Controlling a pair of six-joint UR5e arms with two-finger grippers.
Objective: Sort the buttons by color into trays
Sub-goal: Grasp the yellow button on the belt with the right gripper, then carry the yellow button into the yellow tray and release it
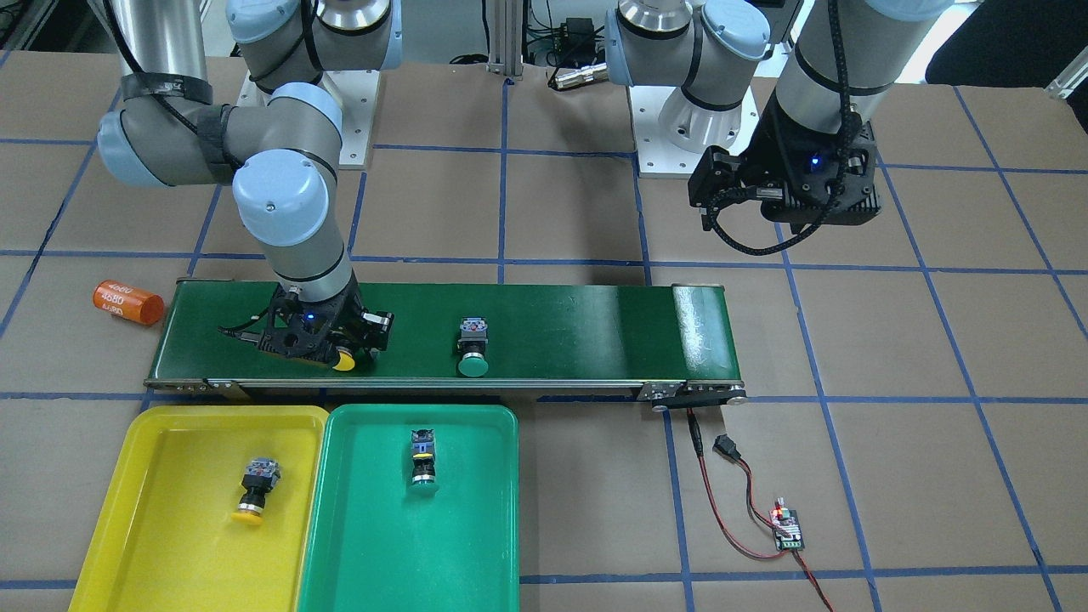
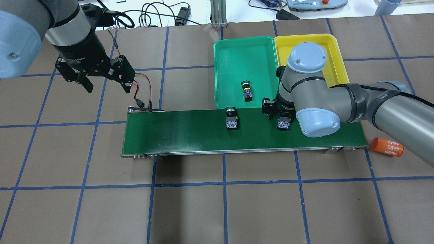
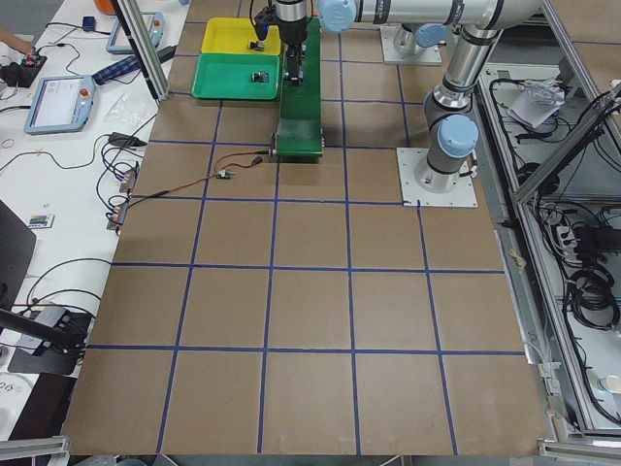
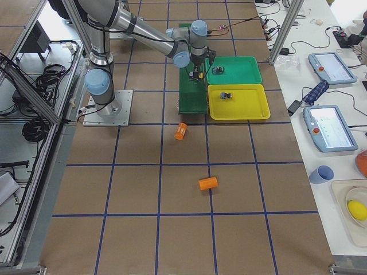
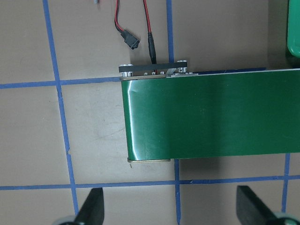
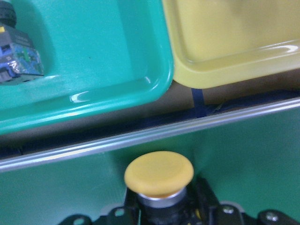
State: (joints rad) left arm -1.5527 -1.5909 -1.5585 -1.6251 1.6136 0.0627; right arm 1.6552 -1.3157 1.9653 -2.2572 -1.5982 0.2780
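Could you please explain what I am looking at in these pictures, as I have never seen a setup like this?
Two robot arms work at a table, filmed by six cameras: one facing the robot, one over its shoulders, one at each table end, one on each wrist. On the table lie a dark-green conveyor belt, a yellow tray and a green tray. A sorted yellow button lies in the yellow tray, a sorted green button in the green one. A loose green button sits on the belt. The right hand is down around a second yellow button on the belt; whether it grips, I cannot tell. The left hand hangs open, empty, near the belt's other end.
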